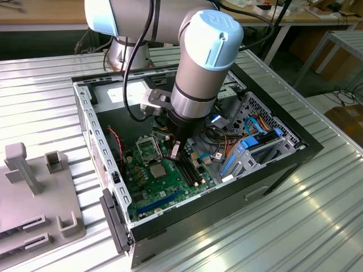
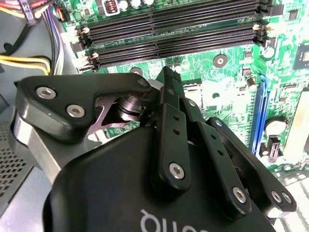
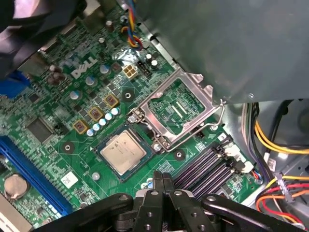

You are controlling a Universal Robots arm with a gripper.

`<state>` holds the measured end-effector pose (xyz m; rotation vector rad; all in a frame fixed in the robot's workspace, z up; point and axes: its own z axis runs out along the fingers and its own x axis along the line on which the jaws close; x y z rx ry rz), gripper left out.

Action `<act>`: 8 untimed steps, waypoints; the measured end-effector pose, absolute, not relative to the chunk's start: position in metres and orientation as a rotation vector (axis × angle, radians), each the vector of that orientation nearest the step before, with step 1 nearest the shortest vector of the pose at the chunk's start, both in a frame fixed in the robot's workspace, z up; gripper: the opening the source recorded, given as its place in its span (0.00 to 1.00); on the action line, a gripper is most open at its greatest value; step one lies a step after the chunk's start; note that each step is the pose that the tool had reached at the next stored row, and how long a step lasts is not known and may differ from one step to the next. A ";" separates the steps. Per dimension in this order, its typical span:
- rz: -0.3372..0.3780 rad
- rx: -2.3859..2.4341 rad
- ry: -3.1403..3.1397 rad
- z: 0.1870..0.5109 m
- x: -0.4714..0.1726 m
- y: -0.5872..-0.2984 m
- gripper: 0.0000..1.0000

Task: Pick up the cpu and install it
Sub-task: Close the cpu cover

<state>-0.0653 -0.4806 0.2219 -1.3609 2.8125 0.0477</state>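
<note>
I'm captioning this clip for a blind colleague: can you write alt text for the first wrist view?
A small square cpu with a silver top lies flat in its seat on a green motherboard, beside a hollow metal socket frame hinged open. The black gripper, fingers together and holding nothing, sits next to the memory slots.

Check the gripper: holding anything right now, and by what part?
Nothing held. The gripper has its fingers closed together, empty, just above the motherboard. The cpu lies flat in its socket, untouched.

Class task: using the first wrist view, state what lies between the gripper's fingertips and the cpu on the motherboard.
In the first wrist view, only bare green motherboard lies between the gripper and the cpu; nothing else stands between them.
</note>
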 end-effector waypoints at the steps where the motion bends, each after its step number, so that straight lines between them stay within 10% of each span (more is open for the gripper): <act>1: 0.050 -1.382 2.802 0.222 -0.065 -0.481 0.11; 8: 0.053 -1.442 2.771 0.222 -0.065 -0.481 0.11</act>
